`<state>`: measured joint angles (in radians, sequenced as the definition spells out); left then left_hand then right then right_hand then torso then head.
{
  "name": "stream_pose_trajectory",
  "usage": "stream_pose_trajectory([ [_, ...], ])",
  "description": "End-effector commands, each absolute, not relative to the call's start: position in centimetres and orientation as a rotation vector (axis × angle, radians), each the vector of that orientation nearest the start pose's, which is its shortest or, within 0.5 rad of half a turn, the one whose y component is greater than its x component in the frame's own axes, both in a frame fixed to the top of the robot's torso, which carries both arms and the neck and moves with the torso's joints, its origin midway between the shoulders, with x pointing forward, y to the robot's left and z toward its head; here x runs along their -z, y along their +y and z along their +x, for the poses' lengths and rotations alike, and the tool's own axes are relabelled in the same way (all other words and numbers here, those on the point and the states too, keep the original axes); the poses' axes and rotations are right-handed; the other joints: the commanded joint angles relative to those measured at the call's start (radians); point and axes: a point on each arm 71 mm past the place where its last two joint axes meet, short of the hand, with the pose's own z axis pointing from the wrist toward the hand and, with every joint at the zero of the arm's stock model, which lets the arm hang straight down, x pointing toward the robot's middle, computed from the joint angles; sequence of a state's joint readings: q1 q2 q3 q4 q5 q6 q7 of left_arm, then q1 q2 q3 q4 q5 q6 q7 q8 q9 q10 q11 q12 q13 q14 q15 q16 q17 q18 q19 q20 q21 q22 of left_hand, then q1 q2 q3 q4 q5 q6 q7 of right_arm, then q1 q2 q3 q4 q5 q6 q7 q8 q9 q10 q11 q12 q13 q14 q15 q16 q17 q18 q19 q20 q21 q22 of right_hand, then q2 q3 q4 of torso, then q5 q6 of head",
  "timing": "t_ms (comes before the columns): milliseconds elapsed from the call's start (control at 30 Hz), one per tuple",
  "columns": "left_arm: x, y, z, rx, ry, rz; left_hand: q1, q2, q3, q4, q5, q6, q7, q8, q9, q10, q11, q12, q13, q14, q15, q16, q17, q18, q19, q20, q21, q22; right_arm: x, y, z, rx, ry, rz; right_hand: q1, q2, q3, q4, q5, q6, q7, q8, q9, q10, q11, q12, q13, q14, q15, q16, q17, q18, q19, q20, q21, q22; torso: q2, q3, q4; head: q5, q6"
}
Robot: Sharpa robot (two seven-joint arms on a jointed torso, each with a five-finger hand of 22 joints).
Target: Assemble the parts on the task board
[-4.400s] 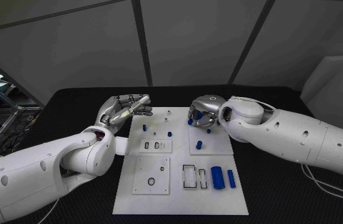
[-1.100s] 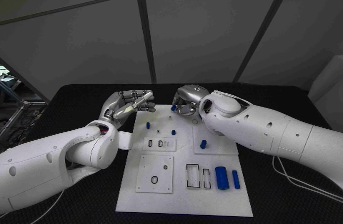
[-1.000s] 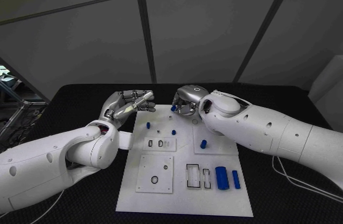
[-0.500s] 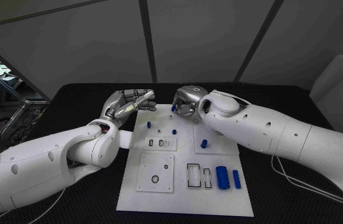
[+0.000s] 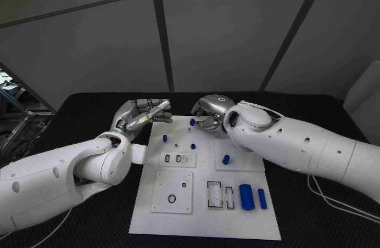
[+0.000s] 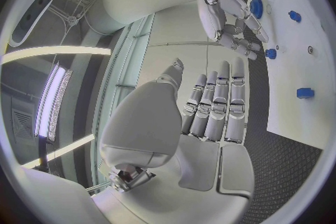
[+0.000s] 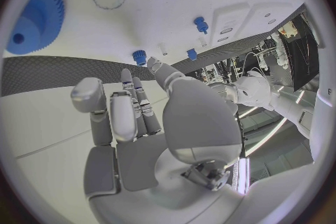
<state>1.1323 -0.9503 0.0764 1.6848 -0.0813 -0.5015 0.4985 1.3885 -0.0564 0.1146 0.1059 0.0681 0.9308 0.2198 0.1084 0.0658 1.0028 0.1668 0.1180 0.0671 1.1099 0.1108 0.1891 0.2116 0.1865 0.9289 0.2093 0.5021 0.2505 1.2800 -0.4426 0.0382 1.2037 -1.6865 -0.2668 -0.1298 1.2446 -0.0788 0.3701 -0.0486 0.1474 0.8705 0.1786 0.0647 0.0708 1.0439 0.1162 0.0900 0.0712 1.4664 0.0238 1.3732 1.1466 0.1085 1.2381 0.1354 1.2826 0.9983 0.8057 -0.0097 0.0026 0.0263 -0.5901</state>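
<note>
on black table (image 5: 79,122), white task board (image 5: 206,215); grey panelled wall (image 5: 222,39) behind

Dim, even light overhead; wrist views bend strongly at the edges

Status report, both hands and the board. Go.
Left hand open, raised beside task board. Right hand at board's far edge, opening beside small blue part. Nothing in the way.
</note>
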Motion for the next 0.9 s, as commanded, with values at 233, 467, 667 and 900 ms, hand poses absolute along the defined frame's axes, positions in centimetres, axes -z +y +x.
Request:
stream_pose_trajectory([
  [233,14.4,23.0,46.7,1.506,1.195,-1.012,-0.001,0.009,0.0,-0.007,-0.004,0.002,0.007,-0.005,-0.001,-0.002,0.006,-0.004,-0.001,-0.001,0.005,-0.008,0.002,-0.008,-0.005,0.005,0.007,0.001,10.9,-13.0,53.0,-0.631,1.433,-0.241,0.008,-0.008,-0.009,0.017,0.012,0.068,0.002,0.025,0.013,0.154,-0.018,0.085,0.032,0.043,-0.006,0.036,0.066,-0.011,0.052,-0.007,0.045,0.075,-0.015,0.0119,-0.015,-0.003,0.006],
  [467,14.6,23.1,46.9,1.503,1.195,-1.013,-0.001,0.009,0.0,-0.007,-0.004,0.002,0.007,-0.005,-0.001,-0.002,0.006,-0.004,-0.001,-0.001,0.005,-0.008,0.002,-0.008,-0.005,0.005,0.007,0.001,10.6,-17.0,52.9,-0.578,1.543,-0.158,-0.023,-0.087,-0.173,0.089,0.117,0.02,-0.029,0.009,0.005,0.326,-0.057,0.312,0.207,0.062,-0.042,0.093,0.173,-0.025,0.094,-0.042,0.084,0.144,-0.022,0.0199,-0.0265,0.0,0.006],
  [667,14.7,23.0,47.1,1.506,1.197,-1.014,-0.001,0.009,0.0,-0.007,-0.004,0.002,0.007,-0.005,-0.001,-0.002,0.006,-0.004,-0.001,-0.001,0.005,-0.008,0.002,-0.008,-0.005,0.005,0.007,0.001,11.1,-18.9,53.6,-0.492,1.602,-0.147,0.112,-0.066,-0.343,0.283,0.114,-0.031,-0.013,0.03,0.01,0.294,-0.037,1.019,0.948,0.084,-0.016,0.161,0.32,-0.042,0.137,-0.024,0.13,0.229,-0.019,0.0168,-0.0225,-0.01,0.007],
  [900,14.7,22.8,47.2,1.507,1.195,-1.013,-0.001,0.01,0.0,-0.007,-0.004,0.002,0.007,-0.005,-0.001,-0.001,0.006,-0.004,-0.001,-0.001,0.005,-0.009,0.003,-0.008,-0.006,0.006,0.008,0.002,11.6,-19.5,54.3,-0.423,1.645,-0.155,0.153,-0.084,-0.369,0.34,0.115,-0.063,0.002,0.042,0.011,0.351,-0.024,1.238,1.197,0.093,-0.007,0.18,0.372,-0.045,0.153,-0.012,0.149,0.265,-0.017,0.0172,-0.0209,-0.008,0.009],
])
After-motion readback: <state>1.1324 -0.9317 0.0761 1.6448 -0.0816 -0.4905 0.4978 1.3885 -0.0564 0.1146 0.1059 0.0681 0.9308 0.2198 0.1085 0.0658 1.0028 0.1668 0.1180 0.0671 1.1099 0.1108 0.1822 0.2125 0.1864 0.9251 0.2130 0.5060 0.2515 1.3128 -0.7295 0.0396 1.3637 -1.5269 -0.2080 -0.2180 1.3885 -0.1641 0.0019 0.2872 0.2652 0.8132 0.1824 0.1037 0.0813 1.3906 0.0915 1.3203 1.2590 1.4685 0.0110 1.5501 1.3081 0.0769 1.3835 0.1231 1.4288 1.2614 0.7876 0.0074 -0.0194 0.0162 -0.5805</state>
